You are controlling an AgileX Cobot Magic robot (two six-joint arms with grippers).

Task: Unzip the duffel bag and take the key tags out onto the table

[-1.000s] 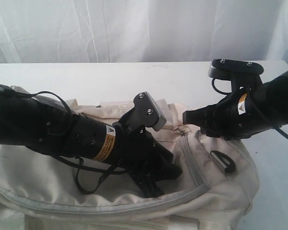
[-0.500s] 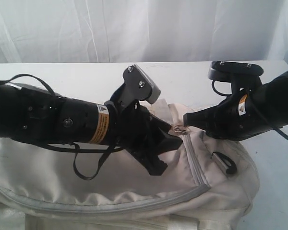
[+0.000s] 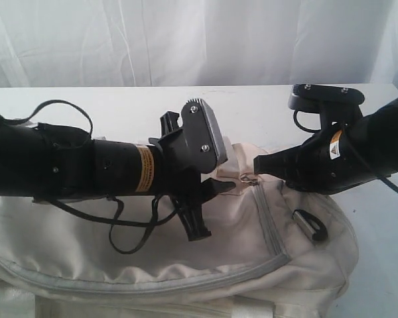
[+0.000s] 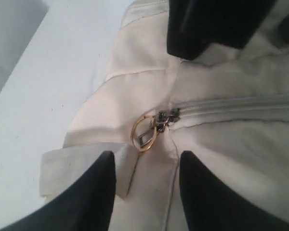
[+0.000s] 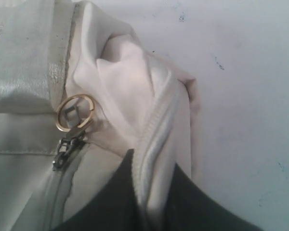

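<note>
Outstretched left claw (image 4: 147, 159) gapes above duffel bag (image 3: 252, 245); right claw (image 5: 151, 163) pinches its fabric.

No words I can read. Yellow label (image 3: 144, 179) on left arm (image 3: 60, 169): print illegible. At its 3 o'clock, triangle warning sticker (image 3: 334, 144) on right arm (image 3: 375, 142).

The duffel bag (image 3: 252, 245) lies on the near part of the table (image 3: 119, 106), which stretches away behind it. The zipper ring (image 3: 247, 177) sits on the bag's far side, right of centre. The left gripper (image 4: 145, 161) is over the bag just left of the ring. The right gripper (image 5: 151, 166) is on a fold of the bag just right of it.
</note>
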